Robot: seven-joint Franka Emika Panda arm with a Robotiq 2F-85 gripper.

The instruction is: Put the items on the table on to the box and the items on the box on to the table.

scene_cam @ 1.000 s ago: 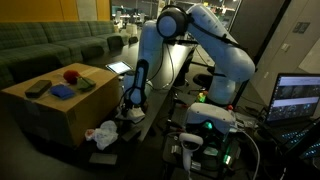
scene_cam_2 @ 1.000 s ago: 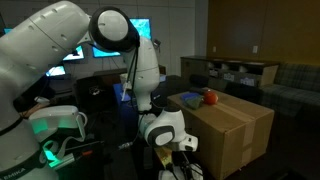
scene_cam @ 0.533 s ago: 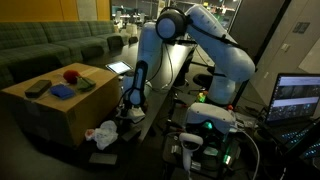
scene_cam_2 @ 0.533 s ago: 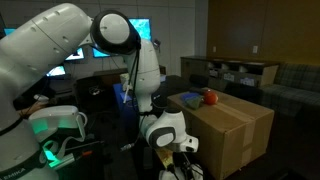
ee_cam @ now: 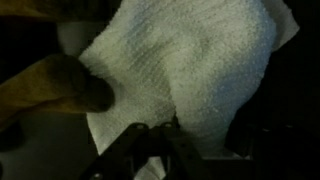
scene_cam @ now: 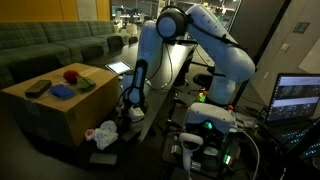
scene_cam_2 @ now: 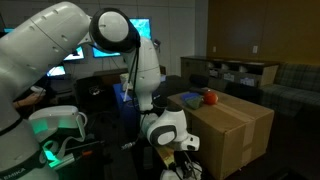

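The gripper (ee_cam: 156,132) nips the cloth (ee_cam: 190,70) down on the table (scene_cam: 130,142).

Up close, the fingers (ee_cam: 132,152) have just come in from wide to nearly together, with the white cloth's edge between them; it looks like a hold, but the picture is dark and blurry, so I am not sure how firm it is; the arm itself has not moved; I think this means the first pick from the table is starting, and the lift to the box (scene_cam: 55,108) comes next; a brown thing (ee_cam: 50,90) lies just beside the cloth, and I cannot tell what it is; in both exterior views the gripper is low and hard to see; farther off, a red ball (scene_cam: 70,74), a blue thing (scene_cam: 62,91) and a dark thing (scene_cam: 37,88) sit on the box top, so none has gone to the table yet.
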